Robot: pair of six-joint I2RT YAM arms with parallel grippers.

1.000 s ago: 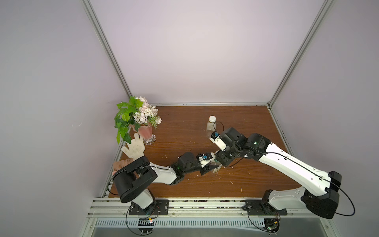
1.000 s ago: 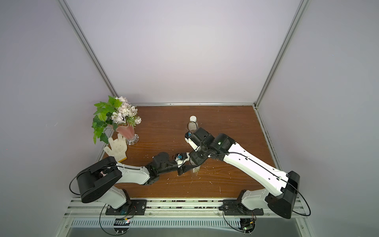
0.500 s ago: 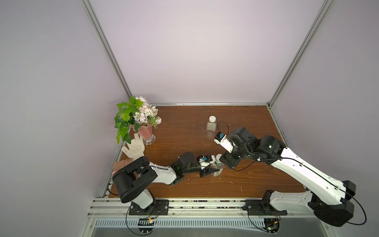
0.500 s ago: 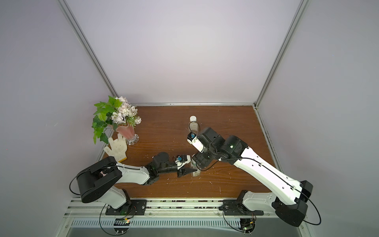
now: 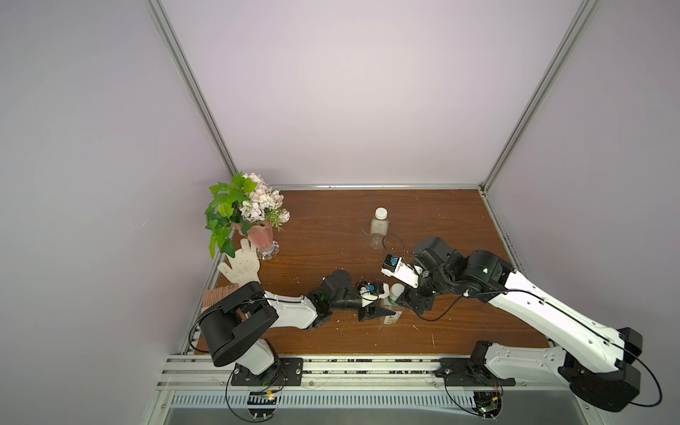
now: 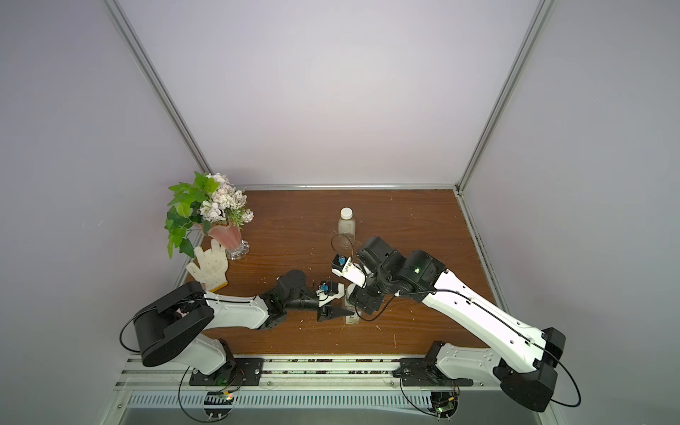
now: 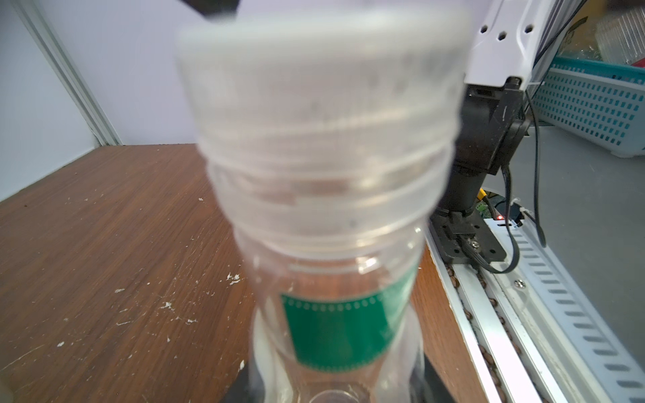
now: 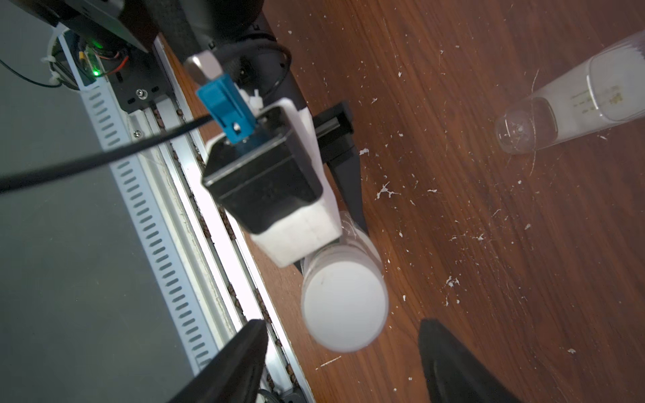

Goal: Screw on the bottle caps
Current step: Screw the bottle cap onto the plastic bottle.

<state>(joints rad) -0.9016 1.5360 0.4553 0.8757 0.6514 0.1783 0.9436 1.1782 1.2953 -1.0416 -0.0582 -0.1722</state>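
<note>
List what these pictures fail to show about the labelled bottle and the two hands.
- Cap tightness: left wrist view, blurred, too close.
- Left hand grip on the bottle: cut off by the left wrist view's bottom edge; wrist camera hides part in both top views.
- Label text: blurred there, too small in top views.

Both arms – left arm [image 5: 290,312], right arm [image 5: 544,312] – white link shells, black joint housings. Black base plates [image 5: 290,371] screwed onto mounting rail [image 5: 368,368]; thin wiring loops below rail. Green LED [image 5: 485,269] on right arm joint housing, well away from rail. Left wrist camera [image 8: 265,188]: black box, white bracket, blue connector [image 8: 223,104], black cable [image 8: 104,153]. Right gripper [image 8: 343,364] fingers [image 8: 450,366] black, tapered.
</note>
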